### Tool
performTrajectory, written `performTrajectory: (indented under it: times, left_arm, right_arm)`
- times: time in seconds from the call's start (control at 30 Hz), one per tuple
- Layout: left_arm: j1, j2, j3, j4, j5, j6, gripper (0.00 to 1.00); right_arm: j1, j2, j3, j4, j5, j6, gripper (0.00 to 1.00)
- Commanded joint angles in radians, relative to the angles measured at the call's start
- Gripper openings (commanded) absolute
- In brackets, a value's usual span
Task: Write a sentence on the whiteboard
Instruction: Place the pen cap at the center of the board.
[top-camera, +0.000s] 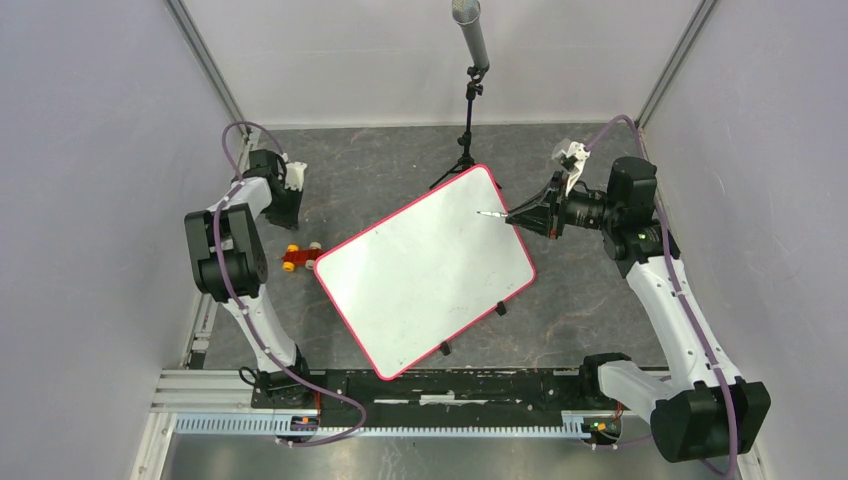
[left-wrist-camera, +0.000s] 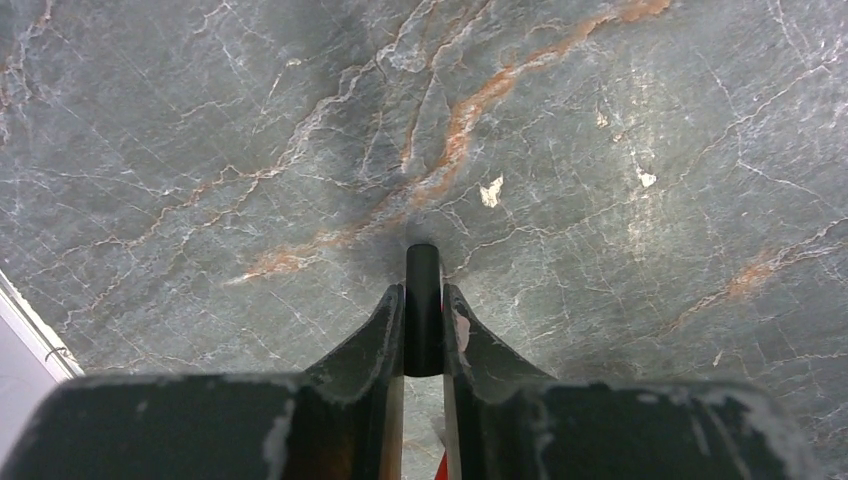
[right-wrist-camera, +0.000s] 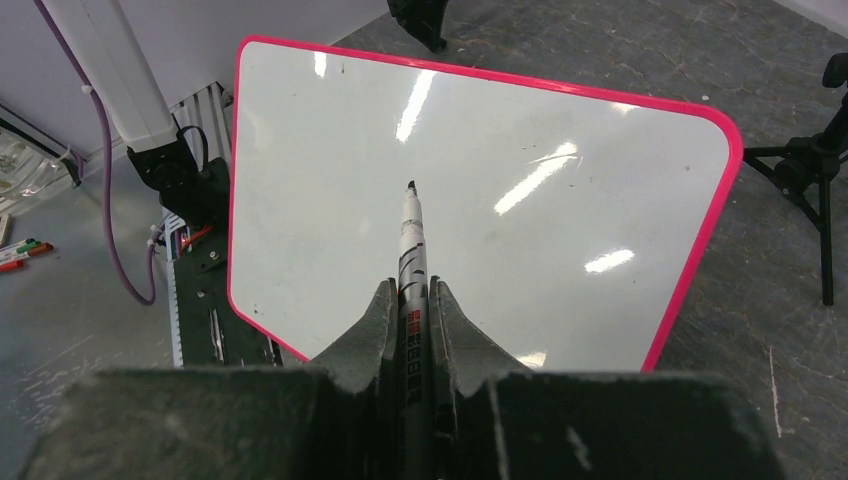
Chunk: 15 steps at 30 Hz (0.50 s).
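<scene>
Grey marbled table (top-camera: 400, 150) carries the whiteboard (top-camera: 425, 265). My right gripper (right-wrist-camera: 411, 287) clamps a marker (right-wrist-camera: 411, 230), tip over the board's far right; my left gripper (left-wrist-camera: 423, 290) pinches a black cylinder (left-wrist-camera: 423, 262).

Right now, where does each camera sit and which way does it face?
Top: above and behind the robot, looking down on the table, whiteboard, left arm and right arm.
Left wrist: on the left arm, facing bare table; its fingers flank a black cylinder.
Right wrist: on the right arm, looking along the marker at the whiteboard; its fingers grip the marker.
Shared: top and right wrist both show whiteboard and marker.
</scene>
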Motion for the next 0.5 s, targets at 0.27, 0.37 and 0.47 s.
performTrajectory:
  times: [0.27, 0.37, 0.47]
  left_arm:
    - [-0.006, -0.074, 0.061, -0.103, 0.037, 0.046, 0.45]
    - [-0.006, -0.105, 0.096, -0.146, 0.041, 0.042, 0.47]
    - [-0.004, -0.147, 0.172, -0.200, 0.058, 0.035, 0.48]
  right_arm:
    - [-0.004, -0.028, 0.013, -0.013, 0.000, -0.034, 0.00]
    - [-0.004, -0.029, 0.020, -0.017, -0.003, -0.033, 0.00]
    - [-0.004, -0.031, 0.030, -0.017, -0.007, -0.033, 0.00]
